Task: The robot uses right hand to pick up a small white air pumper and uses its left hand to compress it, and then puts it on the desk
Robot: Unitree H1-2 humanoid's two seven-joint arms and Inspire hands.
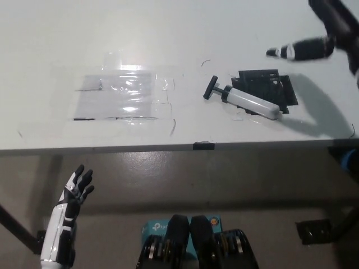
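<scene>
The small white air pumper (251, 101) lies on its side on the white desk (168, 33), its black T-handle (210, 88) pointing left. Its body rests partly over a flat black square (270, 85). Nothing is holding the pumper. My black right arm (335, 22) shows blurred at the top right corner, well above and to the right of the pumper. A blurred black and white tip (297, 50) sticks out to the left from it, and I cannot make out how that hand stands. My white left hand (76, 193) hangs at the lower left, below the desk's front edge, open with fingers spread.
A sheet of clear film (126, 95) is taped flat on the desk left of the middle. A short black strip (203, 145) marks the desk's front edge. A blue box (151, 228) lies on the floor below.
</scene>
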